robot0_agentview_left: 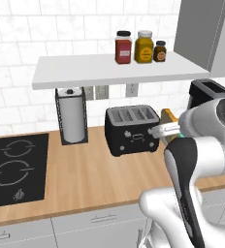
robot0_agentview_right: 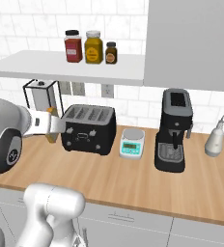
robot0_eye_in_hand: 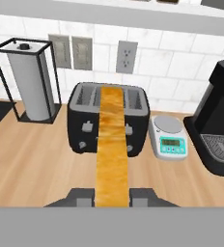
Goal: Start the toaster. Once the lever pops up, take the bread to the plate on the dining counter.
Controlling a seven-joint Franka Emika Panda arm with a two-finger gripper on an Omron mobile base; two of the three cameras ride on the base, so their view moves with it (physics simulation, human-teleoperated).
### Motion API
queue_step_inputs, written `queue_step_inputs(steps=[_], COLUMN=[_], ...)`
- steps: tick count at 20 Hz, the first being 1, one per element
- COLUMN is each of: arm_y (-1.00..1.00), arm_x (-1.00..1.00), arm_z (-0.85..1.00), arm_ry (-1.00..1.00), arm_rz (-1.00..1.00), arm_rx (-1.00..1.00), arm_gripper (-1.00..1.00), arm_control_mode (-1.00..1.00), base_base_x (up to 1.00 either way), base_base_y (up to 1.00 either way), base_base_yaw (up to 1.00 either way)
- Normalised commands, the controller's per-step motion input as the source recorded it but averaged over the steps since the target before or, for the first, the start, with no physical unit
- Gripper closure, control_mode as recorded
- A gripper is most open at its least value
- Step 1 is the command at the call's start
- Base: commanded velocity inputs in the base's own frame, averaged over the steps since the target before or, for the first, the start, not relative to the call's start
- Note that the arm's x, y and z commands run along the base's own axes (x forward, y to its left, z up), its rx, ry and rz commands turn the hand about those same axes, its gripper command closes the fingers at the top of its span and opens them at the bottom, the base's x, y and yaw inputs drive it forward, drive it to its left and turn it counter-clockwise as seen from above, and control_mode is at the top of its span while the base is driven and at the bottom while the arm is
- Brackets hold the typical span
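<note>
Golden-brown, the bread [robot0_eye_in_hand: 112, 144] sits clenched edge-on in your claw [robot0_eye_in_hand: 112, 197], lifted clear; the toaster [robot0_eye_in_hand: 109, 118] lies just ahead, below it.

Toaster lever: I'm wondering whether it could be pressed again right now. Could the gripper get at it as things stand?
Probably not directly. The gripper is shut on the bread, which sticks out ahead of the fingers toward the toaster, so the slice would likely meet it first. Otherwise nothing stands between them.
</note>
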Motion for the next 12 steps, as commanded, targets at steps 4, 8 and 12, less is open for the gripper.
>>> queue_step_inputs(steps=[4, 8, 12], arm_y=[0.00, 0.00, 0.00], arm_x=[0.00, 0.00, -0.09], arm_z=[0.00, 0.00, 0.00], arm_ry=[0.00, 0.00, 0.00], arm_rz=[0.00, 0.00, 0.00], arm_rx=[0.00, 0.00, 0.00], arm_gripper=[1.00, 1.00, 1.00], arm_control_mode=[-1.00, -1.00, 1.00], base_base_x=[0.00, 0.00, -0.13], base_base_y=[0.00, 0.00, 0.01], base_base_yaw=[0.00, 0.00, 0.00])
